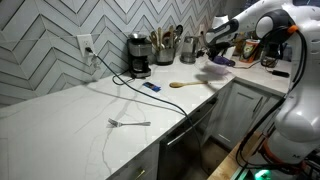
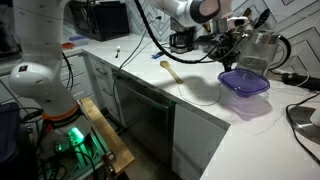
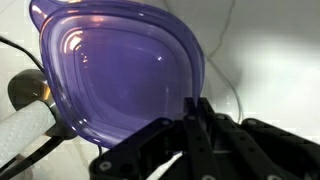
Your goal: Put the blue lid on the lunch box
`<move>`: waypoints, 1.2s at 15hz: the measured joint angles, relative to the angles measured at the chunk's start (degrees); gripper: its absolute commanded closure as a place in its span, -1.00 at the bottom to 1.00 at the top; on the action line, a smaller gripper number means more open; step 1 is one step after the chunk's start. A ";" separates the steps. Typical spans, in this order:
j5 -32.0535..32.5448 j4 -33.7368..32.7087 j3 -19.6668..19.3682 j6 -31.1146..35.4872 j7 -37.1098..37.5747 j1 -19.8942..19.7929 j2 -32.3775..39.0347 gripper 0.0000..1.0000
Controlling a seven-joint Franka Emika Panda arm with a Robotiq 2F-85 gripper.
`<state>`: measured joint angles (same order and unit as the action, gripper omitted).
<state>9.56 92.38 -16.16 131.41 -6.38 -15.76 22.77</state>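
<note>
Claw (image 2: 229, 60) holding blue lid (image 2: 245, 83) by rim

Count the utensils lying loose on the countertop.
2. A metal fork lies near the counter's front edge; a wooden spoon lies farther along, near the blue lid. Utensils standing in holders by the wall are not counted; the arm may hide others.
</note>
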 measured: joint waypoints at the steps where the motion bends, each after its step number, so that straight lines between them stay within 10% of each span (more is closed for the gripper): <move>1: 0.00 -0.81 -0.01 0.00 0.00 -0.05 0.82 0.96; 18: -0.01 -8.32 0.85 -3.47 -0.27 -0.70 8.62 0.96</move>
<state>9.56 84.06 -15.31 127.94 -6.65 -16.46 31.39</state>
